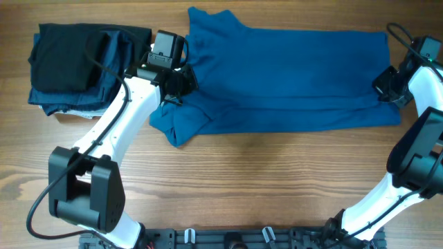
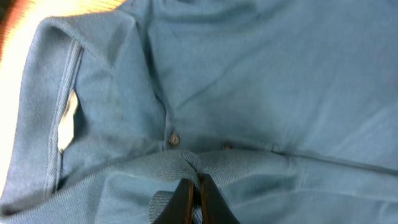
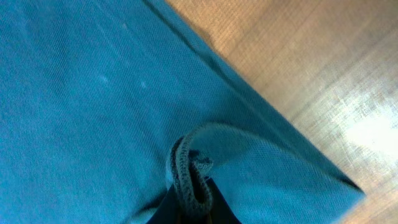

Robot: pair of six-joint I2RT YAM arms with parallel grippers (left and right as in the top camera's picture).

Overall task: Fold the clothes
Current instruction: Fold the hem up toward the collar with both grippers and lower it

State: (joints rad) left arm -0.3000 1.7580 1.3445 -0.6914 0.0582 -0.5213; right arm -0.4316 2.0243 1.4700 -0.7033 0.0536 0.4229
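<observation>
The clothes (image 1: 291, 76), a bright blue polo shirt, lie across the back of the table as a long folded band with a sleeve bunched at the front left. My left gripper (image 1: 181, 81) is at the collar end. In the left wrist view its fingers (image 2: 196, 182) are shut on a ridge of fabric just below the button (image 2: 174, 139) and the placket. My right gripper (image 1: 385, 86) is at the shirt's right end. In the right wrist view it (image 3: 191, 193) is shut on a rolled fold of the hem (image 3: 186, 171), near the shirt's corner.
A stack of black and dark navy folded garments (image 1: 76, 66) sits at the back left, beside the left arm. Bare wooden tabletop (image 1: 263, 180) runs along the front. The shirt's right edge lies close to the table's right side (image 3: 323, 74).
</observation>
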